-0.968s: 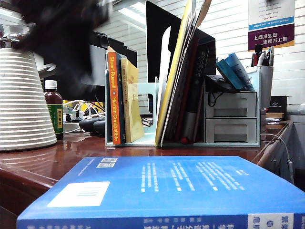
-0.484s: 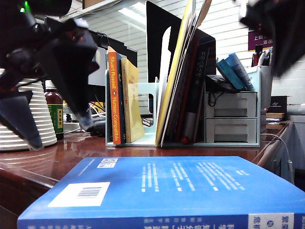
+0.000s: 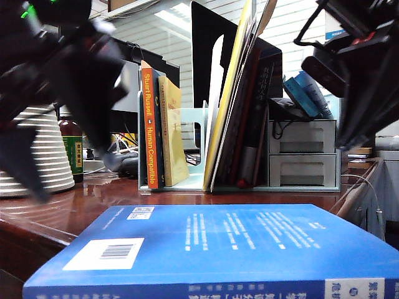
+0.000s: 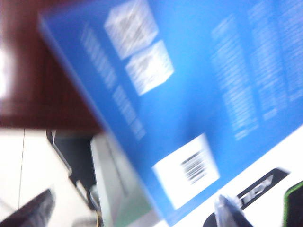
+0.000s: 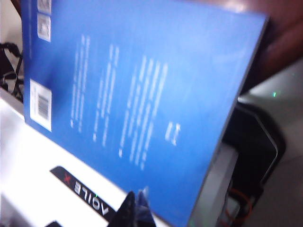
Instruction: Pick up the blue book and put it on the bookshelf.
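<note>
The blue book (image 3: 237, 249) lies flat on the dark red table in the foreground, back cover and barcode up, spine toward the camera. It also fills the left wrist view (image 4: 189, 85) and the right wrist view (image 5: 142, 85). Behind it stands the mint-green bookshelf (image 3: 303, 138) with upright books and two drawers. My left gripper (image 3: 62, 156) hangs blurred above the table left of the book, open (image 4: 132, 210), with nothing between its fingers. My right gripper (image 3: 350, 137) hovers at the upper right, shut and empty (image 5: 135, 208). Neither touches the book.
A white ribbed cone (image 3: 28, 156) and a brown bottle (image 3: 70, 146) stand at the left. In the rack are the orange-spined book (image 3: 149, 131), a yellow book (image 3: 171, 131) and leaning folders. A pen holder (image 3: 346, 103) sits at its right end, a black monitor (image 3: 159, 65) behind.
The left arm has come down at the left and its jaws have spread open. The right arm has swung into view at the upper right and lowered. The book has not moved.
</note>
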`<state>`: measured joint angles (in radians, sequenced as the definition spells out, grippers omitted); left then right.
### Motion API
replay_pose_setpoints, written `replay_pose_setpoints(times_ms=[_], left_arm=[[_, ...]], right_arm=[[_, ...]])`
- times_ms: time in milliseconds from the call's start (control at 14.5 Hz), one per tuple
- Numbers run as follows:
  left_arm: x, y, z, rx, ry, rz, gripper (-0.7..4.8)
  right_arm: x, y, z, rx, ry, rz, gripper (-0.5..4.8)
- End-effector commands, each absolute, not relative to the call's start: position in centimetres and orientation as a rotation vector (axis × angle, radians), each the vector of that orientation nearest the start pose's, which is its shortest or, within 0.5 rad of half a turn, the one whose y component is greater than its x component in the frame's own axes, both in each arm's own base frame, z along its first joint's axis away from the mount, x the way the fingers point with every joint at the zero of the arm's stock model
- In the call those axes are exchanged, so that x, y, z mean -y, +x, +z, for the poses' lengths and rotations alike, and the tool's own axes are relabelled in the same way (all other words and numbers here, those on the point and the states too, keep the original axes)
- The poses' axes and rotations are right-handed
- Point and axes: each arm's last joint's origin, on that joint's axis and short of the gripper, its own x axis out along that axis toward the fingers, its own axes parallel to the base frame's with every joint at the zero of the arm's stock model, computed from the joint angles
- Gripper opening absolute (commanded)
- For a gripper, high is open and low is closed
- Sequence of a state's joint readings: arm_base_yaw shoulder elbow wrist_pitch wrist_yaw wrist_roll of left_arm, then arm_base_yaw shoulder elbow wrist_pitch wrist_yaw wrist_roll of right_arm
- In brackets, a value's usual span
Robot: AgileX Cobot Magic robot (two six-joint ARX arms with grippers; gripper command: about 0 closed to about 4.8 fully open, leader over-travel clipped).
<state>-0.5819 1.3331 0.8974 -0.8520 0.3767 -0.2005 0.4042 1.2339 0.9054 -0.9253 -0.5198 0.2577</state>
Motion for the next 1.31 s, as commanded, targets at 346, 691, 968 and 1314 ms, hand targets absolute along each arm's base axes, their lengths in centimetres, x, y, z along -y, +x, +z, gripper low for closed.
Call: replay_pose_setpoints(times_ms=[346,691,968,1314], left_arm=[[13.3,17.3,17.4,-1.471,-0.246,-0.780,4.79],[13.1,16.8,14.9,-1.419,-0.383,-0.780,4.76],[13.3,16.9,15.0,-1.422,-0.432,-0.815,-0.08],[14.1,17.4,16.0,-1.389,-0.575,-0.996,-0.07]], right_arm=[[-10.0,19.7,24.6,-1.291,0.277,0.654,-0.06],[-10.0,19.7,24.6,-1.290,0.277,0.655,-0.06],[-10.0,19.8,24.7,-1.285,0.277,0.657,-0.06],[-10.2,20.1,25.1,-1.239,0.289,0.681,-0.06]])
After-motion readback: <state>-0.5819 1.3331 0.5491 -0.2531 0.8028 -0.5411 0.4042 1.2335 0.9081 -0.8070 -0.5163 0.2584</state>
